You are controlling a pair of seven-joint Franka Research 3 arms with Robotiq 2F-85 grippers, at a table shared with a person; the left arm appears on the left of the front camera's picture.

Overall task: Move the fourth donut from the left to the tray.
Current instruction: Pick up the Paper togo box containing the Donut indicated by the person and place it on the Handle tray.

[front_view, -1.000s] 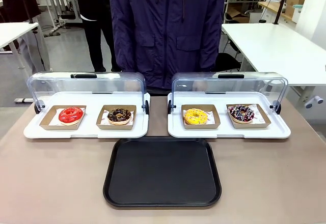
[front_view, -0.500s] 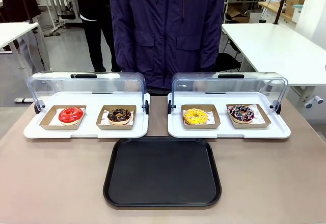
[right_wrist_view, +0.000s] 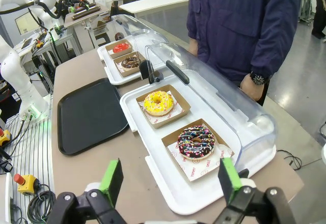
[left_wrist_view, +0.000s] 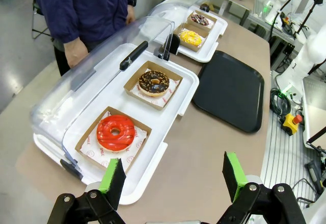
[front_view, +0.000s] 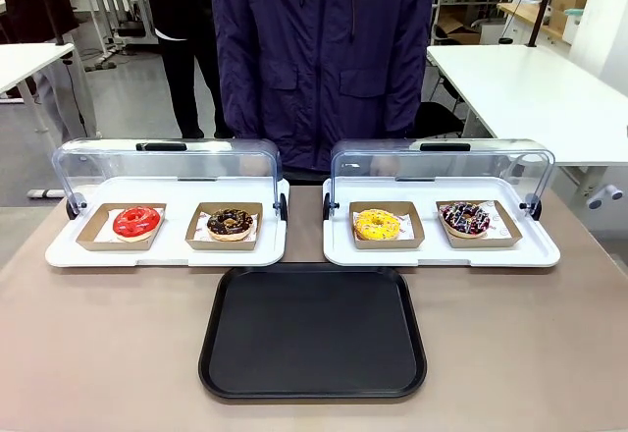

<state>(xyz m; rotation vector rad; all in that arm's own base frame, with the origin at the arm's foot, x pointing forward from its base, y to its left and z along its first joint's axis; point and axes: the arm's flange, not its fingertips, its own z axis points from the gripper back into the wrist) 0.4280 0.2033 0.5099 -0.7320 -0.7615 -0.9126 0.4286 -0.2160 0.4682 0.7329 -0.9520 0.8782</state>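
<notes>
Four donuts (front_view: 136,222) sit in two white trays (front_view: 167,255) on the desk (front_view: 98,353), the fourth donut (front_view: 465,218) far right beyond the one black tray (front_view: 312,332), while the left gripper (left_wrist_view: 173,170) and right gripper (right_wrist_view: 170,175) hold their fingers wide apart.

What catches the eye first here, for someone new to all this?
Four bright donuts sit in a row on white display trays: the red donut at the left end, the sprinkled fourth donut at the right end. Just in front, mid-table, lies the big black tray, and a person in a dark jacket stands behind.
</notes>
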